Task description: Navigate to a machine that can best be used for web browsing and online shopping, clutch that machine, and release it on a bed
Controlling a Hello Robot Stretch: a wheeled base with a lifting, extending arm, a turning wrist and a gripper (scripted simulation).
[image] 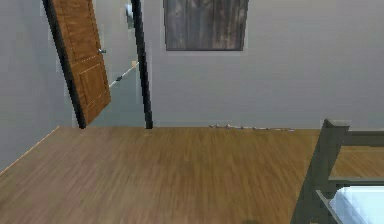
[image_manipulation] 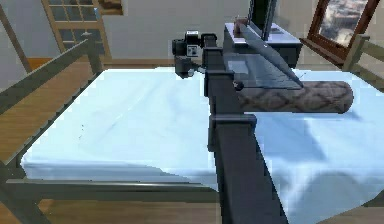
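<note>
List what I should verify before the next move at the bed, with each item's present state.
1. Bed within reach: ok. The arm stretches out over the bed and its white sheet.
2. Claw found: ok. The claw is over the sheet's far part.
3. Claw's load: cannot tell whether it holds anything.
4. Laptop found: ok. The grey laptop with its dark screen sits just right of the arm; whether it rests on the bed: cannot tell.
5. Landing spot: ok left of the arm, bare sheet; a patterned bolster lies on the right.
6. Way ahead: ok. Bare wooden floor up to the open door.
</note>
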